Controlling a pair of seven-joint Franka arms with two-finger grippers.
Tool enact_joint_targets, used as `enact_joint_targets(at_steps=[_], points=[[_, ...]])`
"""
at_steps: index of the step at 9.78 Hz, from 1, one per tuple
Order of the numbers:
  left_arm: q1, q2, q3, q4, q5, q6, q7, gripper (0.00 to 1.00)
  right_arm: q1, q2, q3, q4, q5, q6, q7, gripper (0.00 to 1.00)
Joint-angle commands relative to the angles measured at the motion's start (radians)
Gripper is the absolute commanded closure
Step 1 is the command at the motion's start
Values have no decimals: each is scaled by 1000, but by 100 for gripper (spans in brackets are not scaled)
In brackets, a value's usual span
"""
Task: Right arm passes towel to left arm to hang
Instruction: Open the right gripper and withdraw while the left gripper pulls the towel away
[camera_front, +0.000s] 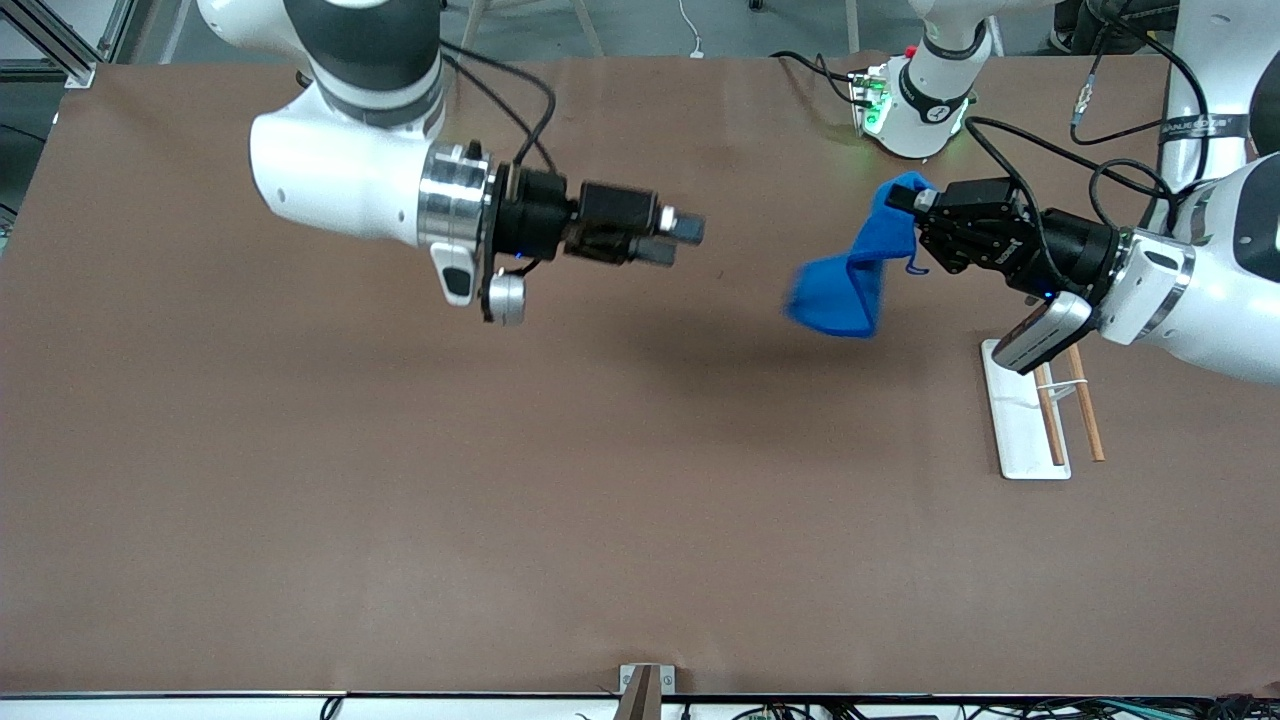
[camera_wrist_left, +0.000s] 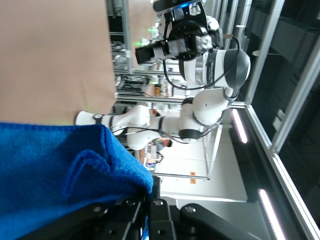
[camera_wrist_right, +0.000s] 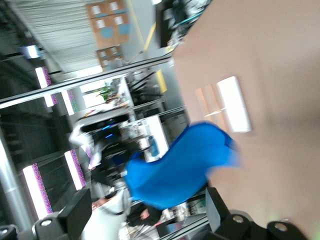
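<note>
The left gripper is clamped on one edge of the blue towel, holding it in the air above the table near the left arm's end. The cloth hangs folded below the fingers, clear of the tabletop, over a spot beside the white rack base with its two wooden rods. The right gripper hovers over the middle of the table, well apart from the towel, its fingers spread and holding nothing.
</note>
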Motion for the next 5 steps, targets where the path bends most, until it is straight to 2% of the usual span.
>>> enact_joint_targets(at_steps=[1, 5], points=[[0, 27, 17, 48, 148, 30, -32, 100, -40, -56, 4, -131, -160, 1, 1, 0], [12, 24, 19, 101, 418, 105, -159, 100, -163, -154, 3, -326, -556, -2, 6, 0]])
